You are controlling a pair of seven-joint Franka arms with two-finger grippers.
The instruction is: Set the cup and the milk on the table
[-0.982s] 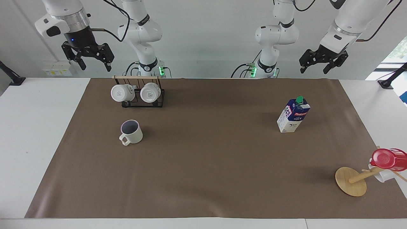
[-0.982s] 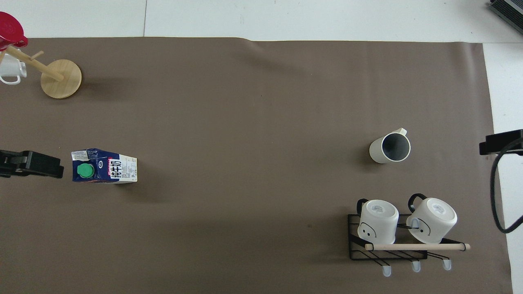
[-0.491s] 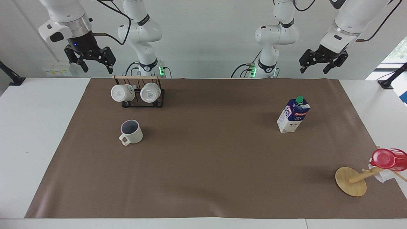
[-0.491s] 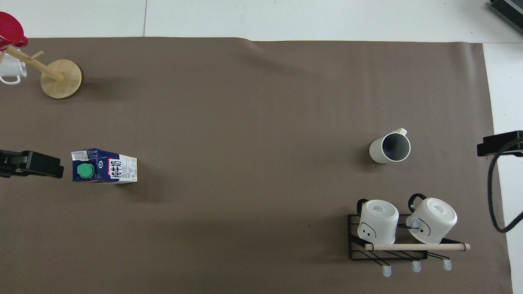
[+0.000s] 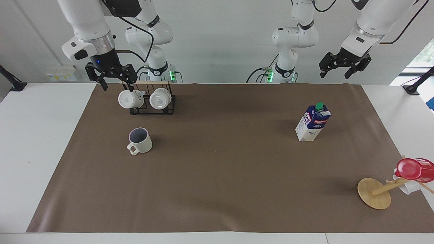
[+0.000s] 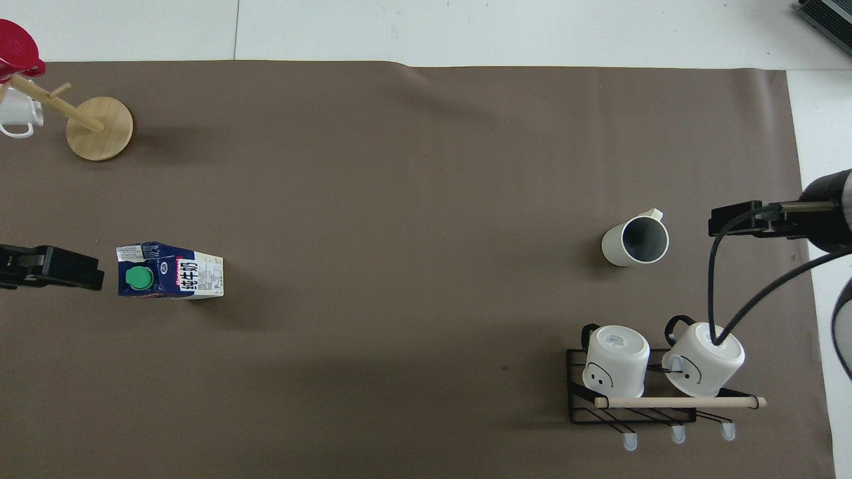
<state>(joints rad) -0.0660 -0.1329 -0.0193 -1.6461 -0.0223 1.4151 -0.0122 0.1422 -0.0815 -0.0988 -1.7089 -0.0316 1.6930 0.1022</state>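
Note:
The cup (image 5: 140, 141) (image 6: 634, 241), cream-white with a greyish inside, stands upright on the brown mat (image 5: 220, 169) of the white table (image 5: 40, 135), toward the right arm's end. The milk (image 5: 312, 123) (image 6: 170, 271), a blue and white carton with a green cap, stands upright on the mat toward the left arm's end. My right gripper (image 5: 116, 83) (image 6: 732, 219) hangs open and empty in the air over the mat's edge, apart from the cup. My left gripper (image 5: 339, 71) (image 6: 60, 268) waits open and empty, high beside the milk.
A black wire rack (image 5: 149, 100) (image 6: 639, 392) with two white mugs lies nearer to the robots than the cup. An upright wooden mug tree (image 5: 374, 193) (image 6: 100, 128) with a red cup (image 5: 412, 169) stands at the left arm's end, farther out than the milk.
My right gripper has come down and moved inward from over the white table edge to over the mat beside the rack. The left arm, cup and milk have not moved.

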